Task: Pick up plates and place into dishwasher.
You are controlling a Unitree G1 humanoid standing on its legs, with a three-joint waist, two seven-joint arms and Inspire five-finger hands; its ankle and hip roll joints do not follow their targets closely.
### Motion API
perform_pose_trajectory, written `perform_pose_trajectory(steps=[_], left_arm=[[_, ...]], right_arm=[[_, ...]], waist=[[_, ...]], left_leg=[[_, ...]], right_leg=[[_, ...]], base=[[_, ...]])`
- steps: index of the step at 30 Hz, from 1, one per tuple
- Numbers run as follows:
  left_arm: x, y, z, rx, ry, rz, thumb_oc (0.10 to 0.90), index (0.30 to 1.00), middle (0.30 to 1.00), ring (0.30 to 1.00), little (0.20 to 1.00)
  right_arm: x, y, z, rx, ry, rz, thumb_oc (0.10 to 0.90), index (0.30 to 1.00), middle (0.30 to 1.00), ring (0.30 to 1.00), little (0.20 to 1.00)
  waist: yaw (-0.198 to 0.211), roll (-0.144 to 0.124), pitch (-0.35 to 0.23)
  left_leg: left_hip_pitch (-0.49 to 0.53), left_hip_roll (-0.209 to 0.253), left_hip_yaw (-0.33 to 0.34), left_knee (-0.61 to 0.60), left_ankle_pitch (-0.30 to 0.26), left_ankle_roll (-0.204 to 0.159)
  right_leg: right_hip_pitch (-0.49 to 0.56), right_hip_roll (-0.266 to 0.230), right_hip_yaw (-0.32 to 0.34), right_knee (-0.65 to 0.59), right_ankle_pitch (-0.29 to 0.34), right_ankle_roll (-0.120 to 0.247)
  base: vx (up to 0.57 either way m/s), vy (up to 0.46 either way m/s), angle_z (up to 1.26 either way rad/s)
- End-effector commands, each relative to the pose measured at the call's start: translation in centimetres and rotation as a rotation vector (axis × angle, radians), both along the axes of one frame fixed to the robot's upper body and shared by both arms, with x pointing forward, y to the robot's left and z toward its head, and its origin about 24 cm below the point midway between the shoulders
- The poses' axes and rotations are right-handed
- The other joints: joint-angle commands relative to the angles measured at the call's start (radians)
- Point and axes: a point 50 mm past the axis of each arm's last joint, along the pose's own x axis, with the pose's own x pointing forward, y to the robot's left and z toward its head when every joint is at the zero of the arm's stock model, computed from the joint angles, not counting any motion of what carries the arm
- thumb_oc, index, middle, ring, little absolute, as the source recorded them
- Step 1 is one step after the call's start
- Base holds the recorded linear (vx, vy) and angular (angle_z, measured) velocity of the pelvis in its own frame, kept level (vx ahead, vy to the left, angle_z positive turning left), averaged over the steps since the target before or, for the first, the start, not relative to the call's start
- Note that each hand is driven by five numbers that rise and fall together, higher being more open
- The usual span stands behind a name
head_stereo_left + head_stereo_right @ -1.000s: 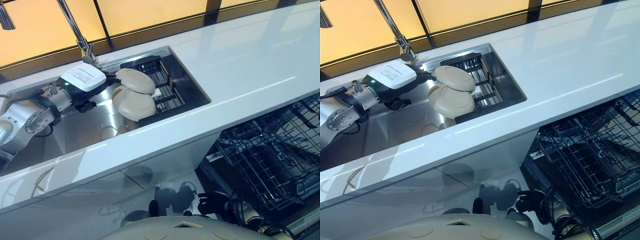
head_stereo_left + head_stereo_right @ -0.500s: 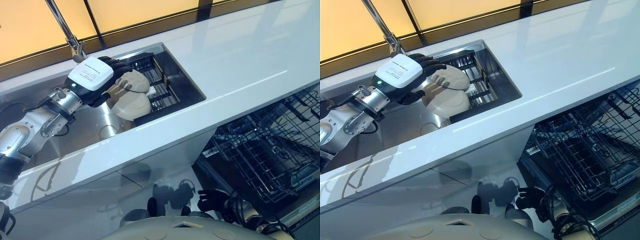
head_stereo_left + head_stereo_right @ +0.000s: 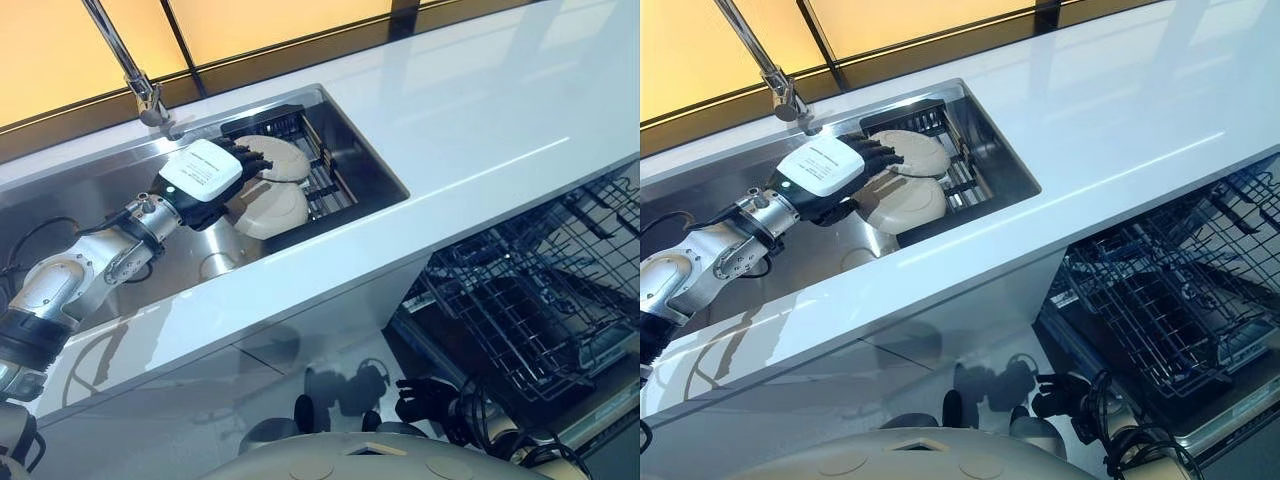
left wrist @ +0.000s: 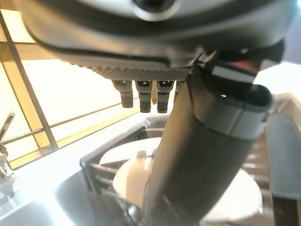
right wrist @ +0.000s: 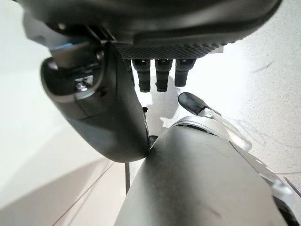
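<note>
Two beige plates lean in a black rack (image 3: pixel 327 186) at the right end of the steel sink (image 3: pixel 190 255): an upper plate (image 3: pixel 287 160) and a lower plate (image 3: pixel 270 208). My left hand (image 3: pixel 205 178), with a white cover on its back, reaches in from the left. Its fingers (image 3: pixel 880 152) lie straight over the upper plate's left rim, and its thumb (image 4: pixel 202 155) hangs down in front of the plates (image 4: pixel 129 181). The hand is open. My right hand (image 3: pixel 428 402) hangs low by the cabinet front with relaxed fingers (image 5: pixel 160 75), holding nothing.
The dishwasher's wire rack (image 3: pixel 530 300) is pulled out at the lower right, below the white counter (image 3: pixel 480 110). A tall faucet (image 3: pixel 125 60) rises behind the sink's left part. The sink drain (image 3: pixel 215 266) lies in front of the plates.
My left hand has moved right from beside the plates onto them and come lower; its fingers now rest over the upper plate. The camera has shifted a little.
</note>
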Motion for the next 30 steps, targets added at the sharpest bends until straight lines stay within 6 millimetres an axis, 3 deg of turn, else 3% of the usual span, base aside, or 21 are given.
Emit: perform_pose_trajectory(steps=[1, 11, 20, 30], left_arm=[[1.0, 0.6, 4.5, 0.005, -0.18, 0.035, 0.8, 0.9, 0.9, 0.9, 0.9], [1.0, 1.3, 5.7, -0.038, -0.234, 0.073, 0.8, 0.9, 0.9, 0.9, 0.9], [0.8, 1.7, 5.1, -0.05, -0.237, 0.083, 0.8, 0.9, 0.9, 0.9, 0.9], [1.4, 0.2, 3.4, -0.049, -0.175, 0.041, 0.8, 0.9, 0.9, 0.9, 0.9]], right_arm=[[-1.0, -1.1, 0.0, -0.035, 0.03, 0.017, 0.8, 0.9, 0.9, 0.9, 0.9], [-1.1, -1.4, 0.0, -0.043, 0.032, 0.008, 0.8, 0.9, 0.9, 0.9, 0.9], [-1.3, -1.5, 0.0, -0.047, 0.035, 0.011, 0.8, 0.9, 0.9, 0.9, 0.9], [-0.9, -1.2, 0.0, -0.043, 0.027, 0.014, 0.8, 0.9, 0.9, 0.9, 0.9]], waist=[[-0.009, 0.012, -0.008], [-0.004, 0.017, -0.011], [-0.005, 0.02, -0.012], [-0.015, 0.015, -0.009]], left_leg=[[0.015, -0.067, 0.035, 0.05, -0.153, 0.031], [0.014, -0.071, 0.029, 0.048, -0.15, 0.025], [0.016, -0.073, 0.027, 0.043, -0.148, 0.022], [0.022, -0.069, 0.036, 0.038, -0.15, 0.025]], right_leg=[[-0.088, 0.013, 0.02, 0.152, -0.07, 0.081], [-0.076, 0.011, 0.015, 0.135, -0.069, 0.077], [-0.074, 0.009, 0.016, 0.133, -0.069, 0.078], [-0.078, 0.012, 0.028, 0.138, -0.067, 0.083]], base=[[0.0, 0.0, 0.0], [0.0, 0.0, 0.0], [0.0, 0.0, 0.0], [0.0, 0.0, 0.0]])
